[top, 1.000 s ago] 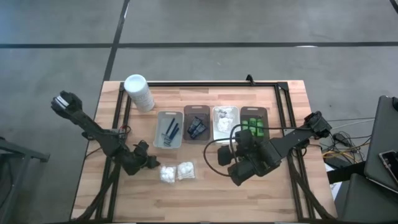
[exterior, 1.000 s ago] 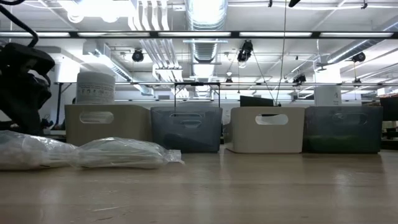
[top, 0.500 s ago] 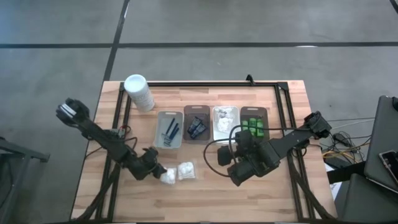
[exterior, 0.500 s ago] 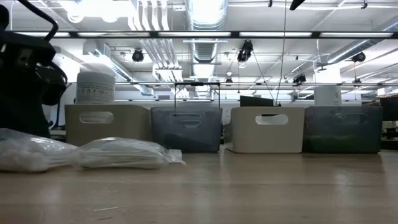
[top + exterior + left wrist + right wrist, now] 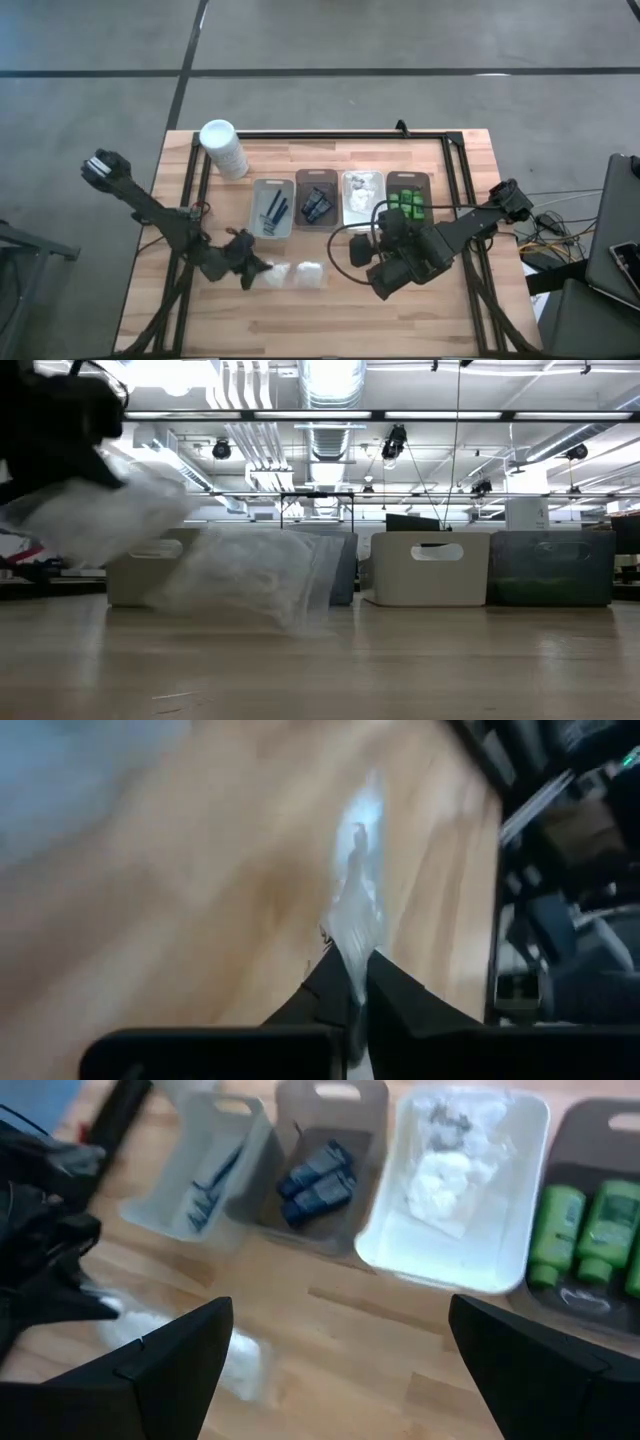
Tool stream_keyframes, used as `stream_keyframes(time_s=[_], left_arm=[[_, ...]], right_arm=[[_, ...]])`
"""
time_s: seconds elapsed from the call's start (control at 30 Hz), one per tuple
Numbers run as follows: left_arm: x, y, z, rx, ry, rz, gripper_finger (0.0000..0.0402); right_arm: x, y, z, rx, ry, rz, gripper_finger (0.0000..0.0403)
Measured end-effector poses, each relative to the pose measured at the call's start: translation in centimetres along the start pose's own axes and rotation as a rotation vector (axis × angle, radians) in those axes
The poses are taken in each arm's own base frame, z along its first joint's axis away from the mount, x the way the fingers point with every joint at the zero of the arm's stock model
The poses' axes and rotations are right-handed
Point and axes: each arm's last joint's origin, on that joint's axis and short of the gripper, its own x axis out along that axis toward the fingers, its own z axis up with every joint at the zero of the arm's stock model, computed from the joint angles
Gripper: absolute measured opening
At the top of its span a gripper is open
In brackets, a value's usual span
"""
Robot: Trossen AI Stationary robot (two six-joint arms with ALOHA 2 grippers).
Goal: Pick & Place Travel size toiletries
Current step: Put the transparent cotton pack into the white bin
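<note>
Centrally, at the tabletop's (image 5: 330, 320) 7 o'clock region, the left hand (image 5: 252, 270) is clenched on a white crinkly packet (image 5: 270, 275), lifted off the wood in the low view; a second packet (image 5: 309, 276) lies just beside it at 3 o'clock. Four trays (image 5: 271, 231) toward 12 o'clock hold dark blue razors (image 5: 274, 209), dark blue tubes, more packets (image 5: 358, 198) and green bottles (image 5: 408, 206). The right hand (image 5: 388, 278) hovers released near 4 o'clock.

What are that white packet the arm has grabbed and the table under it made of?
The white packet, pinched in the left tool, looks like thin clear plastic film: it is translucent and crinkly. The table looks like pale, smooth-finished wood, with plank seams and grain showing.
</note>
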Motion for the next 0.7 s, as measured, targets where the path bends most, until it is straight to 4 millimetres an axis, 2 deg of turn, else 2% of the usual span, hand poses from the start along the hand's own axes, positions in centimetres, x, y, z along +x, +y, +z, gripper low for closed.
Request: stream_keyframes(time_s=[0.17,0.33,0.43,0.57,0.7], left_arm=[[-1.8,-1.1,4.5,0.081,-0.222,-0.03,0.0011],[-1.3,-1.9,10.7,0.229,-0.454,-0.043,0.0011],[0.5,-1.5,14.4,0.312,-0.486,-0.041,0.0011],[4.2,-0.6,18.6,0.369,-0.452,-0.031,0.0011],[8.1,-2.0,21.9,0.454,-0.436,-0.089,0.0011]], right_arm=[[-1.1,0.2,0.6,0.017,-0.083,0.059,0.0368],[-2.3,0.5,1.4,0.046,-0.195,0.128,0.0368],[-2.9,0.7,2.0,0.055,-0.273,0.161,0.0368],[-3.7,0.8,2.8,0.042,-0.322,0.185,0.0368],[-4.1,0.9,3.3,0.032,-0.344,0.194,0.0368]])
